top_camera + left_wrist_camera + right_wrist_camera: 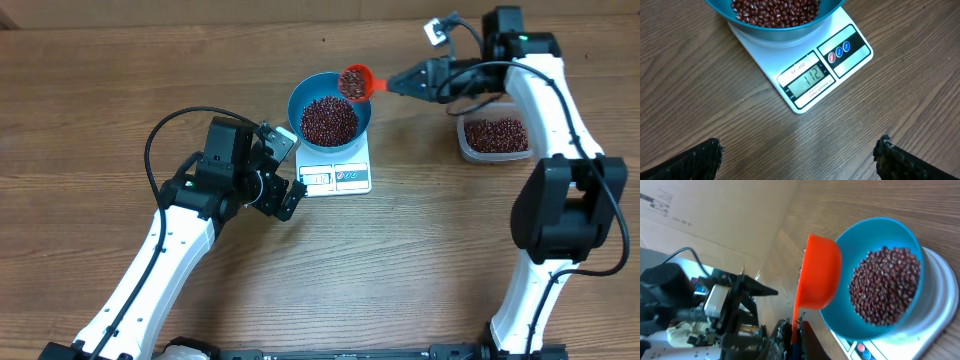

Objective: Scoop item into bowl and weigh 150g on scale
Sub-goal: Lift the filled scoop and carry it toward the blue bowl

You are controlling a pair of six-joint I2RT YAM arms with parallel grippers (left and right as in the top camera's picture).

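The blue bowl [298,101] sits on the white scale [350,178] and holds a heap of dark red-brown beans [329,119]. The scale display [807,82] reads 112. My right gripper [402,82] is shut on the handle of an orange scoop [355,82], which carries beans and hangs over the bowl's far right rim. In the right wrist view the scoop [817,272] tilts beside the bowl [875,230], with my gripper [796,332] clamped on its handle. My left gripper [288,170] stands open just left of the scale, its fingers [700,160] wide apart over bare wood.
A clear plastic tub [495,156] with more beans stands at the right, under the right arm. A cardboard box and cables show at the table's edge in the right wrist view. The rest is bare wooden tabletop [420,250].
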